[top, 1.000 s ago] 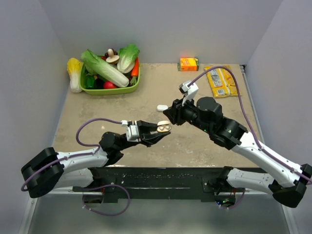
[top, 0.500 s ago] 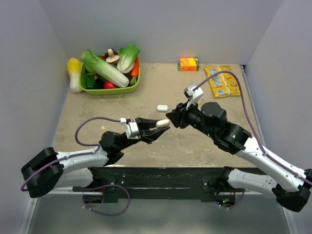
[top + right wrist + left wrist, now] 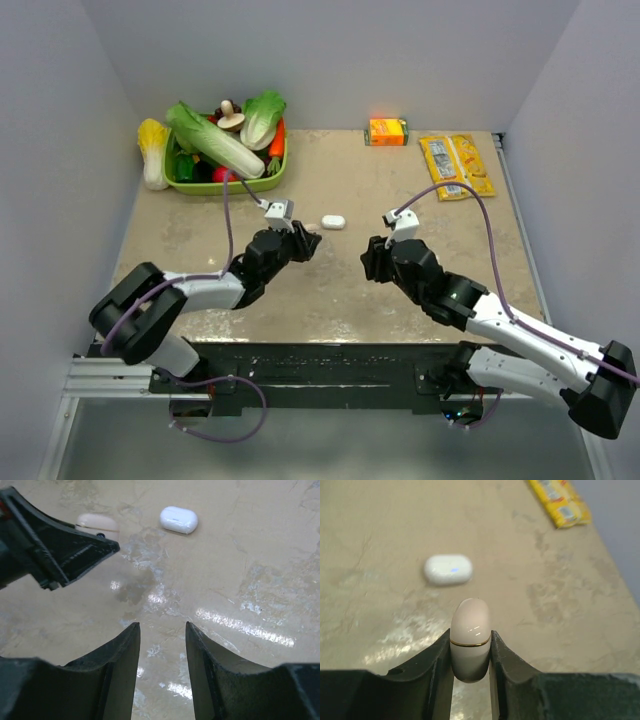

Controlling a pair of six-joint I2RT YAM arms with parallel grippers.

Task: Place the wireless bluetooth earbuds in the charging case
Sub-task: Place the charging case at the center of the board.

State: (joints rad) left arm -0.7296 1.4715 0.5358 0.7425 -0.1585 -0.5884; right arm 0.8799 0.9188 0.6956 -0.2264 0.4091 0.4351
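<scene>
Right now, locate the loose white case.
The white oval case lies mid-table in the top view, just beyond the left gripper, which grips a second pale case.

Left arm (image 3: pixel 190 290): extended forward and low, wrist roughly level. My left gripper (image 3: pixel 470 645) is clamped, both fingers pressed against the sides of the charging case (image 3: pixel 470 625), which juts past the fingertips.

Right arm (image 3: pixel 500 315): extended forward and leftward. My right gripper (image 3: pixel 162 630) is pitched downward with its jaws apart. The two grippers are near each other but not touching.
</scene>
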